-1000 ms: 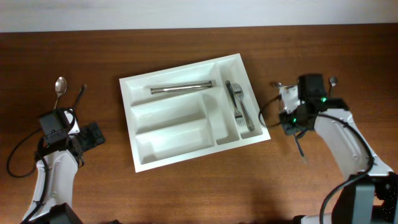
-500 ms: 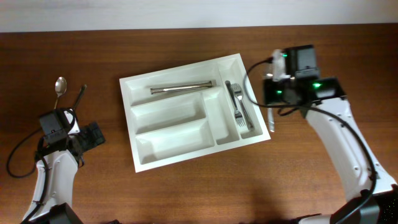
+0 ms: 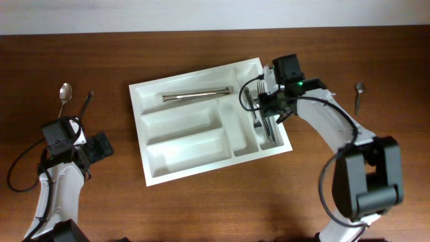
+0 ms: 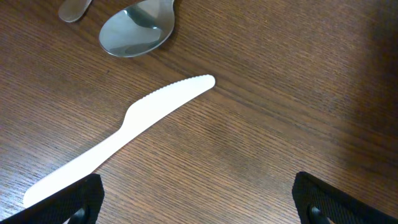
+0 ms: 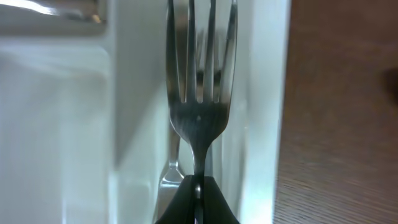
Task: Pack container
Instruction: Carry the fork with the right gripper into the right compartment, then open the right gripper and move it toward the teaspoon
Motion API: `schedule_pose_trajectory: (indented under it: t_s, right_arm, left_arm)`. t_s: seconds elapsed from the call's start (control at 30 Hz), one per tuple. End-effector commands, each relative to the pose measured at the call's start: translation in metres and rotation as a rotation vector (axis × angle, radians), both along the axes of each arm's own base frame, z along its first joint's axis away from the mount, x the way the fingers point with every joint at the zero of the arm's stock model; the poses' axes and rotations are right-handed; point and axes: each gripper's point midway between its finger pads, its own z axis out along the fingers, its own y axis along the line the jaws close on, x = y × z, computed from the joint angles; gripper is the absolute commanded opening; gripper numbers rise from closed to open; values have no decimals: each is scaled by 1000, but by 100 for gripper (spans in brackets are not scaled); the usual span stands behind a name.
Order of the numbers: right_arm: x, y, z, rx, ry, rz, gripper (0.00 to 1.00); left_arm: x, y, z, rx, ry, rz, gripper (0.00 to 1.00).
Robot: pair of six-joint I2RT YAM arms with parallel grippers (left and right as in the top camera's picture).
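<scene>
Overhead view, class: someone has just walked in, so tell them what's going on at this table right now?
The right end effector is shut on a metal fork, holding it over the narrow right-hand compartment of the white container, where other forks lie. A long metal utensil sits in the far long compartment. The left end effector is open above a white plastic knife on the table, beside a spoon.

This looks like a robot test bench set up as a dining scene. A dark wooden table (image 3: 201, 208) stands against a plain pale wall (image 3: 201, 13). 2 cabled machines, the left arm (image 3: 54, 185) and right arm (image 3: 329, 124), reach in from its near edge. Household cutlery lies about: a spoon (image 3: 64, 92), a fork (image 5: 200, 118) and a white tray (image 3: 181, 158).
</scene>
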Motion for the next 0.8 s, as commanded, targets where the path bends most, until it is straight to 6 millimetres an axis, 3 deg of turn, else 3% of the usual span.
schedule_pose_trajectory:
  t_s: [0.0,0.07,0.13,0.17,0.2,0.23,0.3,0.37,0.43,0.57,0.6,0.67,0.77]
  right_arm:
    - [4,5,1,21,-7,19,4]
    - [5,5,2,22,-12,19,7]
    - [5,6,3,23,-15,19,55]
    - [5,6,4,23,-16,19,61]
    - [5,6,6,23,-17,19,61]
    - [6,6,10,25,-23,19,54]
    - [9,6,23,29,-45,18,35]
    - [16,4,46,38,-97,11,31]
    - [27,-4,73,33,-160,-12,49]
    - [53,-50,134,-39,-319,-133,66]
    - [59,-66,146,-55,-348,-170,66]
    - [65,-88,158,-63,-375,-220,66]
    - [65,-121,151,-57,-351,-318,66]
  left_arm:
    - [4,4,5,12,-8,-4,99]
    - [4,4,5,12,-7,-4,99]
    - [4,4,5,12,-7,-4,99]
    - [4,4,5,12,-8,-4,99]
    - [4,4,5,12,-7,-4,99]
    - [4,4,5,12,-7,-4,99]
    - [4,4,5,12,-7,-4,99]
    - [4,4,5,12,-8,-4,99]
    - [4,4,5,12,-8,-4,99]
    - [4,4,5,12,-8,-4,99]
    - [4,4,5,12,-7,-4,99]
    - [4,4,5,12,-7,-4,99]
    - [4,4,5,12,-7,-4,99]
